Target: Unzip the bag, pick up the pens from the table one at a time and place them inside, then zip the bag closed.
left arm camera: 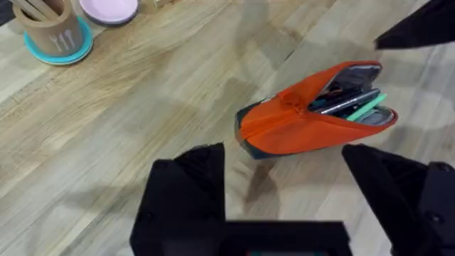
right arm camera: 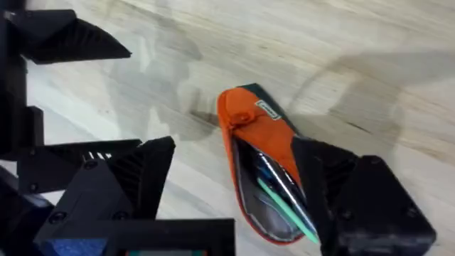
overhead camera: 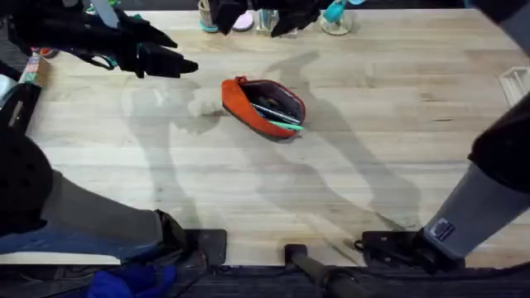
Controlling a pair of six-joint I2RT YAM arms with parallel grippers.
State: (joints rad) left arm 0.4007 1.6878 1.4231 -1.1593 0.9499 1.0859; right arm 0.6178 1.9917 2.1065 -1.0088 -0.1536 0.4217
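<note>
Overhead: bag (overhead camera: 258, 106) lies mid worktop (overhead camera: 348, 174), mouth unzipped and gaping, green pen (overhead camera: 282, 124) and silver-grey pen (overhead camera: 273, 112) inside. My left tool (overhead camera: 184, 63) hangs above worktop, well left of bag, fingers spread, holding nothing. Left wrist: bag (left arm camera: 306, 122) sits ahead between my fingers, apart from them. Right wrist: my right tool (right arm camera: 234, 192) spread wide, empty, bag (right arm camera: 259, 163) between fingers, not touching.

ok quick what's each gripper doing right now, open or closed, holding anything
Left gripper: open, holding nothing, above the table beside the bag.
Right gripper: open, holding nothing, above the table behind the unzipped bag with both pens inside.
</note>
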